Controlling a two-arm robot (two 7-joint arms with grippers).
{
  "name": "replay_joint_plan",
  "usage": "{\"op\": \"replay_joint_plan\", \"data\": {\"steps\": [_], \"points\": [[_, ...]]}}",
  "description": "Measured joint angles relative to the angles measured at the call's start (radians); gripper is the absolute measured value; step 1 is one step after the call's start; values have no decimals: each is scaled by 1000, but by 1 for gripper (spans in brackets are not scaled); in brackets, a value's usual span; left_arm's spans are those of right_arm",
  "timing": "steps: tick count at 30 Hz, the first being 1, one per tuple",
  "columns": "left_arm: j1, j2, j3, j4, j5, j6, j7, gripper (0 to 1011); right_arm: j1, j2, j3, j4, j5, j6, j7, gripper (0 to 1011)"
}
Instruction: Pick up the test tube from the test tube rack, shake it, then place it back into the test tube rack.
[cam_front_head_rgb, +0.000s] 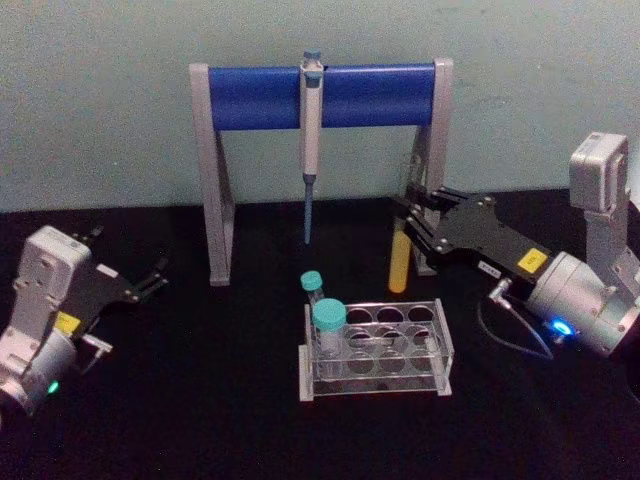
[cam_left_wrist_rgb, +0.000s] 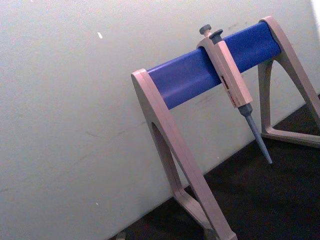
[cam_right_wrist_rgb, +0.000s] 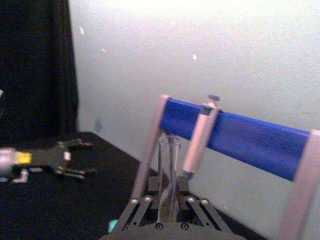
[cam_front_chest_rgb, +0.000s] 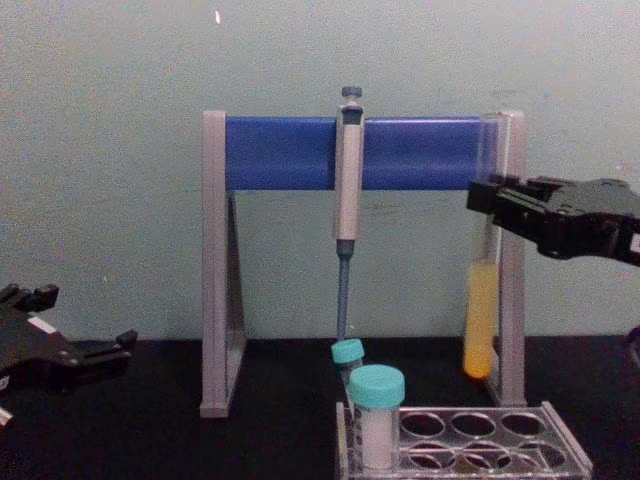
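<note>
My right gripper is shut on the test tube, a clear uncapped glass tube with yellow-orange liquid in its lower part. The tube hangs upright in the air behind and above the right end of the test tube rack, just in front of the stand's right leg. From the right wrist the tube rises between my gripper's fingers. The rack is low, clear plastic with round holes. My left gripper rests open on the table at the far left.
Two teal-capped white tubes stand in the rack's left end. Behind it stands the grey-and-blue pipette stand with a pipette hanging from its bar. A pale wall closes the back; black table lies all around.
</note>
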Motion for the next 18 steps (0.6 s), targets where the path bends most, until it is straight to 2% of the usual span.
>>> {"op": "replay_joint_plan", "data": {"steps": [7,12,18], "points": [[0,0,0,0,0,0,0,1001,10,-10,-7,16,84,-4,103,229],[0,0,0,0,0,0,0,1001,17,12,-17,19,145,11,172,229],[0,0,0,0,0,0,0,1001,14,54,-28,7,164,24,205,229]]}}
